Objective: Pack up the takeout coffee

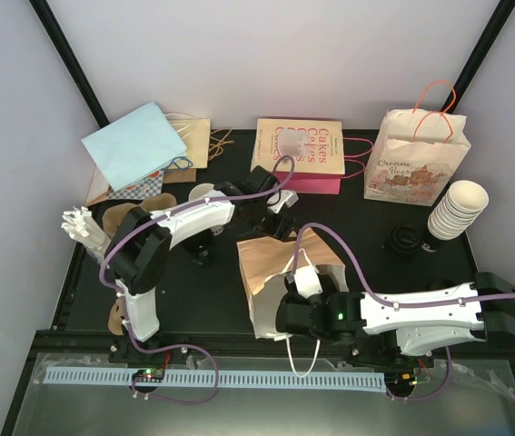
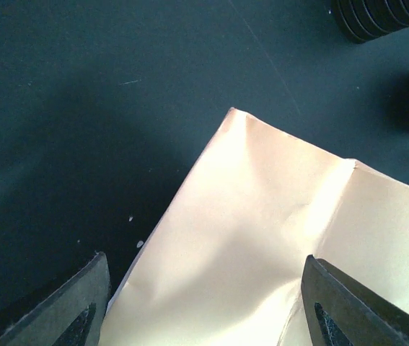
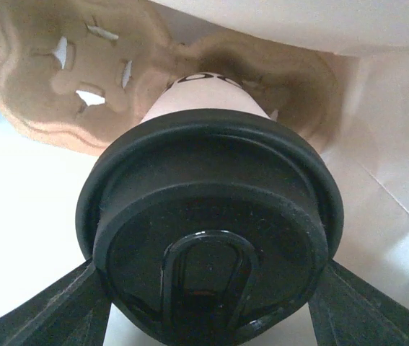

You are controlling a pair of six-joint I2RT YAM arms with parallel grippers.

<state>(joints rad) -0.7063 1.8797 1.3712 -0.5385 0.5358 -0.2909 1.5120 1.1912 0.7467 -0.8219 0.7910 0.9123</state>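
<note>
Brown paper bag (image 1: 266, 263) stands mid-worktop (image 2: 81, 108), both arms working at it. Inside the bag, the takeout coffee (image 3: 211, 238) is upright, its black lid (image 3: 211, 180) fitted on the cream cup wall, its base at a pocket of the moulded-pulp carrier (image 3: 45, 79) lying on the bag's floor. The right fingers (image 3: 53, 310) are clamped on the lid, one against each side of its rim. The left fingers (image 2: 81, 310) stand wide apart above the bag's far corner, gripping nothing; whether they touch the paper cannot be told. To the right of the bag, well apart, a stack of cream cups (image 1: 457, 209) lies tilted, with black lids (image 1: 404, 241) between it and the bag.
</note>
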